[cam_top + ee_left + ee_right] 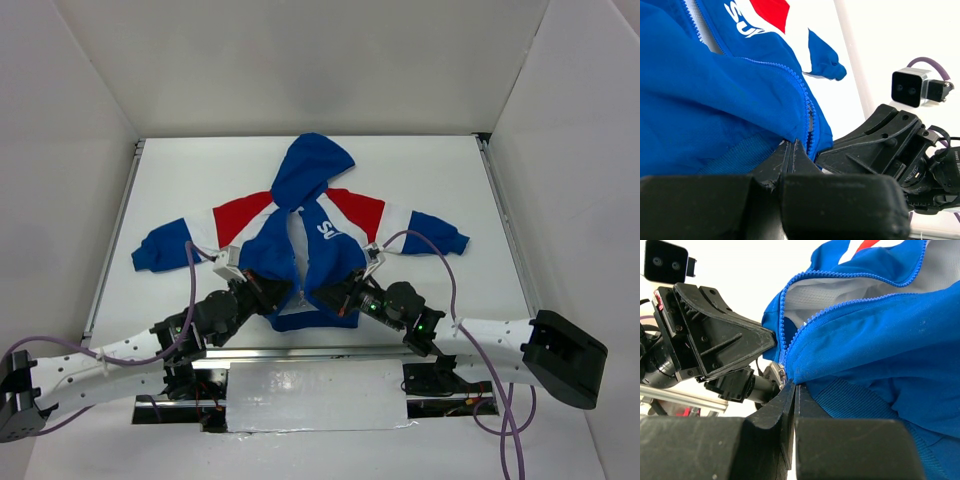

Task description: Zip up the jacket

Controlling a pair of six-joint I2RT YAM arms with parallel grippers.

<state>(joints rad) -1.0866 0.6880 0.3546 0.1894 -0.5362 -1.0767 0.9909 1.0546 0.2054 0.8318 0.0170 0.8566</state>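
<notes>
The jacket [268,250] lies flat on its back in the middle of the white tabletop [200,170]. Its hood [312,165] points away from the arms and its sleeves [165,245] are spread out to either side. The front is open nearly all the way down (pale lining [840,297] shows between the two blue panels). White lettering [327,231] sits on the panel to the right of the gap in the top view.

Both arms reach in to the jacket's bottom edge, one on each side of the opening. The left pincer [272,292] is at the left panel's lower corner. In its wrist view the two fingers are pressed tight together with the ribbed hem [740,155] caught between their tips, and the blue cloth bunches up just above them. The zip [801,90] runs down that panel's edge and ends just beside the tips.

The right pincer [325,295] is at the right panel's lower corner, close to the left one and facing it across the foot of the opening. Its fingers are likewise fully closed, nipping the hem right where the two rows of teeth come together. The small silver slider [779,374] sits at the very bottom of the zip, just beside these tips (whether a finger touches it cannot be told). The cloth rises in a fold above the grip.
</notes>
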